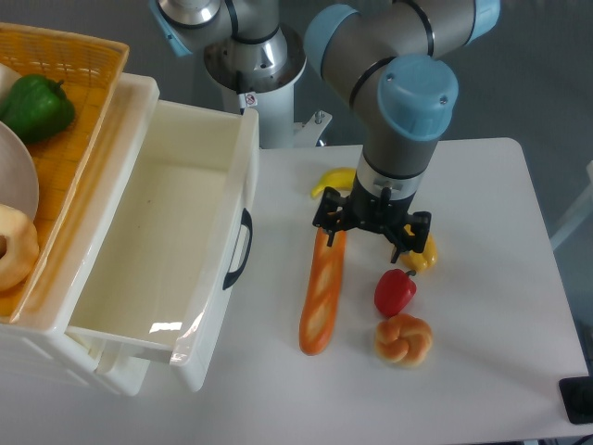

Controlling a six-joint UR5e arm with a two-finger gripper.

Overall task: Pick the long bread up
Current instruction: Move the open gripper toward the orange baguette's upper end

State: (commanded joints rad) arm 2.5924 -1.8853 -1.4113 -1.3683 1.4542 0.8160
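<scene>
Camera: claw [332, 235], grip state indiscernible, over the long bread's [321, 301] far end, near drawer [199, 250].

Robot lab, white table [482, 306] – toy foods, plastic drawer [176, 269], arm base [255, 69] bolted behind

I see the long bread [321, 297] lying flat on the white table, a slim glossy orange-golden baguette with a paler centre and rounded ends. It runs nearly front-to-back, mid-table, its far end tucked under the arm.
</scene>
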